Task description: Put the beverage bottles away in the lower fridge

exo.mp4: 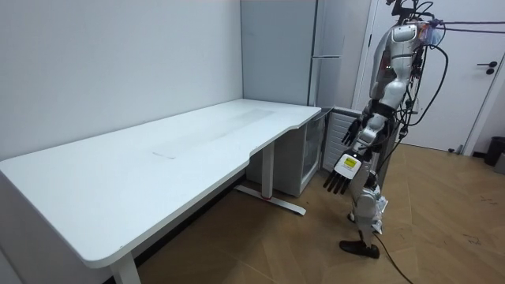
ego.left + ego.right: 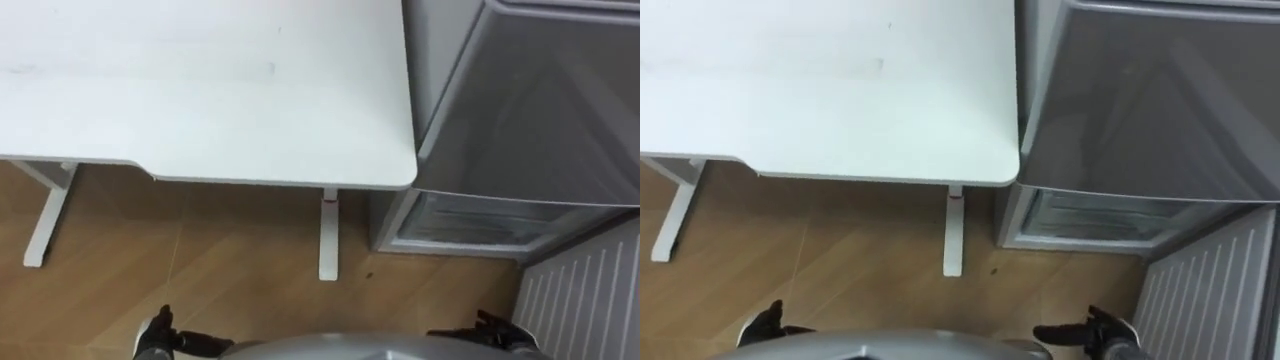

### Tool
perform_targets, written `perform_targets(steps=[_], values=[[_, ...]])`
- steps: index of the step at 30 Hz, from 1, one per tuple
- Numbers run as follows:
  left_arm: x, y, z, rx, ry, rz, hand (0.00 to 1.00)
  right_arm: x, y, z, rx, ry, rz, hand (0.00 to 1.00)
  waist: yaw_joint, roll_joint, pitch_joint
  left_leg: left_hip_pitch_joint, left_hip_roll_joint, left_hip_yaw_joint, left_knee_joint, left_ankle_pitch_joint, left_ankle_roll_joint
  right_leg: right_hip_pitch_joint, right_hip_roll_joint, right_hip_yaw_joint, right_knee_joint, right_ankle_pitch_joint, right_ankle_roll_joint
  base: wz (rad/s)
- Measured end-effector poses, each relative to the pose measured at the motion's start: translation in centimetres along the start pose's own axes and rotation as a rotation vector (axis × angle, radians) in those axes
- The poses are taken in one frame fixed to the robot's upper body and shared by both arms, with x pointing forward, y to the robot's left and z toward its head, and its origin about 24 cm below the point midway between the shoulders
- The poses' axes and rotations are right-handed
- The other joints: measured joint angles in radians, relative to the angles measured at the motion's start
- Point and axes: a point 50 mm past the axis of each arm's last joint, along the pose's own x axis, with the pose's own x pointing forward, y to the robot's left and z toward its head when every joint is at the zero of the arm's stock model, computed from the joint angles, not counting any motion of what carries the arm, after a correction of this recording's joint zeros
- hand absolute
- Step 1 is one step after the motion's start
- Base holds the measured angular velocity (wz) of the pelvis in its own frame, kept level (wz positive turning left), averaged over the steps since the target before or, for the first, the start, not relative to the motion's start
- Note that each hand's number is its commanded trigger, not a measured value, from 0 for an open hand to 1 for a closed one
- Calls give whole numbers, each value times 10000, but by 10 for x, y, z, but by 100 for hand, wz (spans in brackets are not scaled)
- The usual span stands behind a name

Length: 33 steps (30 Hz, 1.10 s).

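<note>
The grey fridge (image 2: 530,110) stands at the right end of the white table (image 2: 210,90). Its lower compartment (image 2: 470,222) is open, with glass-fronted drawers showing inside. The lower door (image 2: 590,295) is swung out toward me at the lower right, ribbed white inner side up. My left hand (image 2: 155,336) hangs low at the bottom left with relaxed fingers and holds nothing. My right hand (image 2: 498,330) hangs at the bottom right near the open door, fingers straight, also holding nothing. In the room view I stand on the wood floor before the fridge, left hand (image 1: 338,181) down, right hand (image 1: 352,134) higher.
The table's white legs (image 2: 328,235) stand on the wooden floor (image 2: 200,270) between me and the table edge. In the room view a white room door (image 1: 450,87) is behind me and a dark bin (image 1: 497,150) stands at the far right.
</note>
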Motion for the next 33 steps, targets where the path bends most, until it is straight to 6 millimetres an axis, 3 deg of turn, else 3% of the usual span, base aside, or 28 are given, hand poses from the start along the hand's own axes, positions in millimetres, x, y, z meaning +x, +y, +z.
perform_targets(steps=[8,12,16,19,23,33], values=[[1,14,2,360,-62,204,0,-17,-9,100,-1017,-4223,-977,0,-227,-264,-61,123,-4,222,-81,2,1,-36,6,286,3,73,25,-9],[0,14,-5,298,95,171,0,-26,-22,108,-1349,-4676,-1682,0,-307,-244,-5,116,30,468,-106,1,1,-194,38,541,3,177,26,-25],[-1,21,-3,174,-62,438,0,-44,-33,136,-1421,-5961,-2571,0,-662,-206,4,56,39,511,-162,4,4,-334,80,764,34,270,27,-16],[-2,26,2,204,-353,575,0,-56,-47,147,-1137,-6613,-3463,0,-819,-347,-39,99,38,547,-162,4,5,-302,84,773,39,293,40,-3],[-4,26,-2,193,-380,550,0,-81,-64,165,-498,-8090,-4874,0,-902,-383,-92,137,53,514,-157,4,6,-309,124,888,16,359,40,-7],[-7,26,-13,227,91,647,0,-97,-91,165,1129,-8524,-6964,0,-1080,-227,-143,287,158,503,-262,-19,33,-239,239,900,7,399,-17,-1]])
